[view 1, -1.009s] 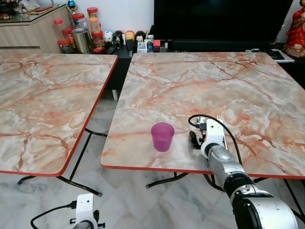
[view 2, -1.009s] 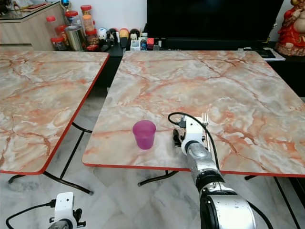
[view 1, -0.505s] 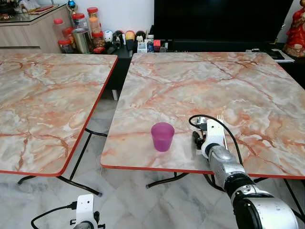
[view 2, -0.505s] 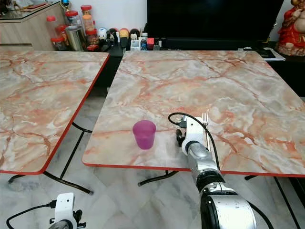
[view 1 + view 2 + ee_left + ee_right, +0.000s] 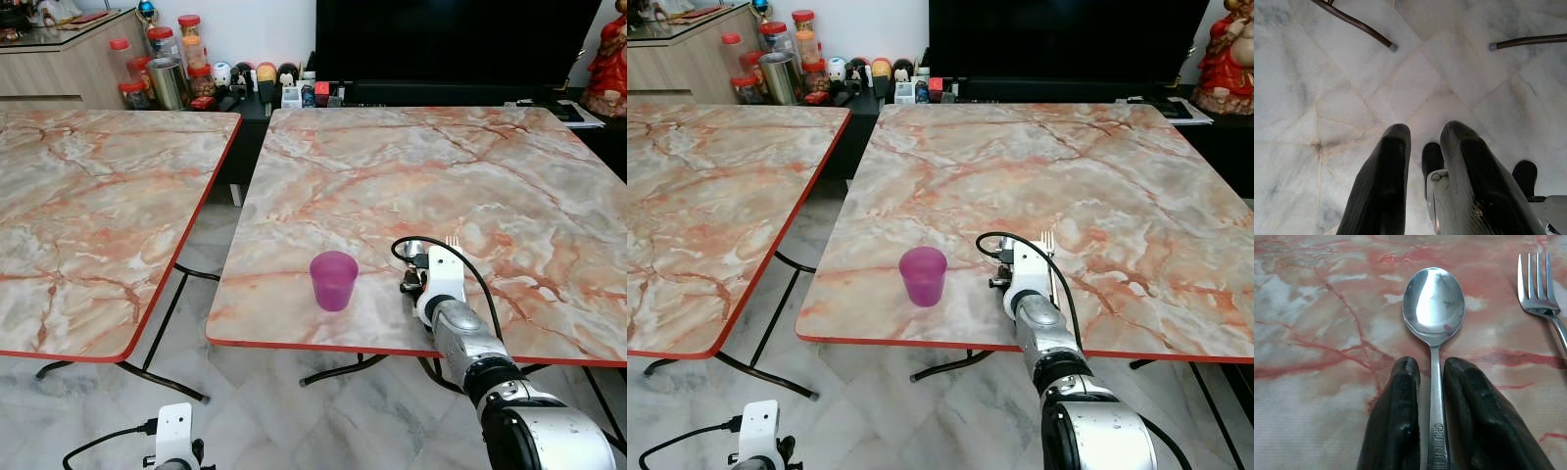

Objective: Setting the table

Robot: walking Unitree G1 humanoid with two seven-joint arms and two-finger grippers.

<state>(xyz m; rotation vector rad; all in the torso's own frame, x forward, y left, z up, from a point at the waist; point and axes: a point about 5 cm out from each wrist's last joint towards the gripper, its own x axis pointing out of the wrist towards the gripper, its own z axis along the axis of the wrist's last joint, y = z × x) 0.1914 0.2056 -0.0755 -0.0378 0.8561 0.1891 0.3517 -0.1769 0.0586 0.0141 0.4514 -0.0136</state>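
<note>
Worktops: two marble-patterned, red-edged ones, one on the left (image 5: 88, 196), one on the right (image 5: 392, 166)
Cups: one, purple (image 5: 333, 280)
Spoons: one (image 5: 1433, 308)
Forks: one (image 5: 1536, 289)
Jars by the wall: several red-lidded ones (image 5: 157, 59), exact number hard to tell
Robot arms: two seen, right (image 5: 460, 333) and left (image 5: 1449, 196)

Low centre of the head view, a cup (image 5: 334, 279) stands on the table (image 5: 411, 166); right of it lie a spoon (image 5: 1434, 308) and fork (image 5: 1536, 289).
</note>
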